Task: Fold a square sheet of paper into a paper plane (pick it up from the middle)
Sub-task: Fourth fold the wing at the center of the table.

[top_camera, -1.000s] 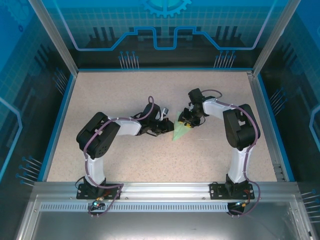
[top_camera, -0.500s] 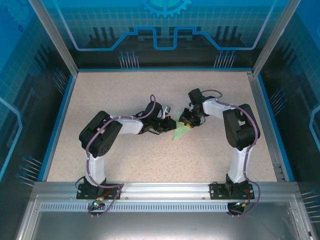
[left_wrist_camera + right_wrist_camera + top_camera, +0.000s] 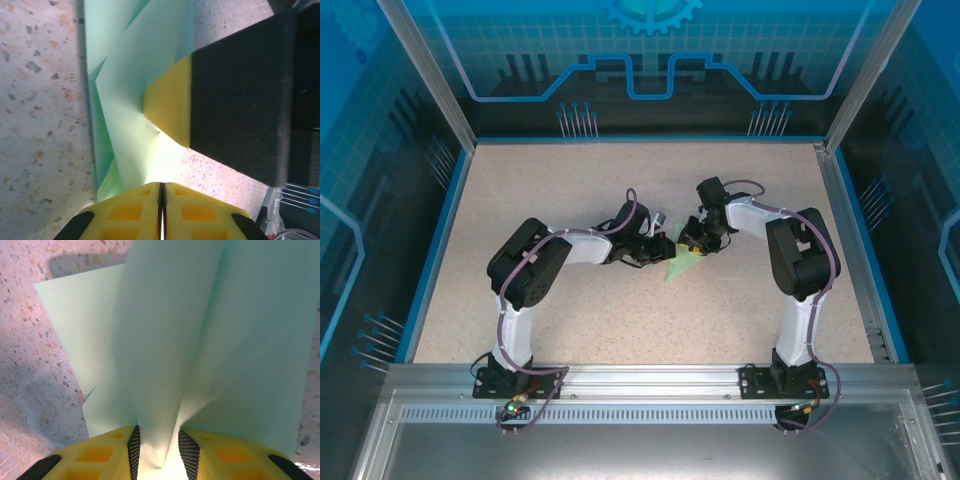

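The square sheet of paper now lies folded as a pale green paper plane in the middle of the table, its tip pointing to the near left. In the left wrist view the paper plane shows layered folds. My left gripper touches its left edge, and its yellow jaws are shut with the paper just ahead of the tips. My right gripper is at the plane's far end. Its jaws are part open around a raised centre ridge of the paper plane. One right fingertip presses on the paper.
The speckled table is bounded by a blue rim and clear enclosure walls. The two arms meet at the centre, wrists close together. An aluminium rail runs along the near edge.
My left arm has slid to the right, bringing its shut gripper up against the paper. The right gripper and the paper have stayed in place.
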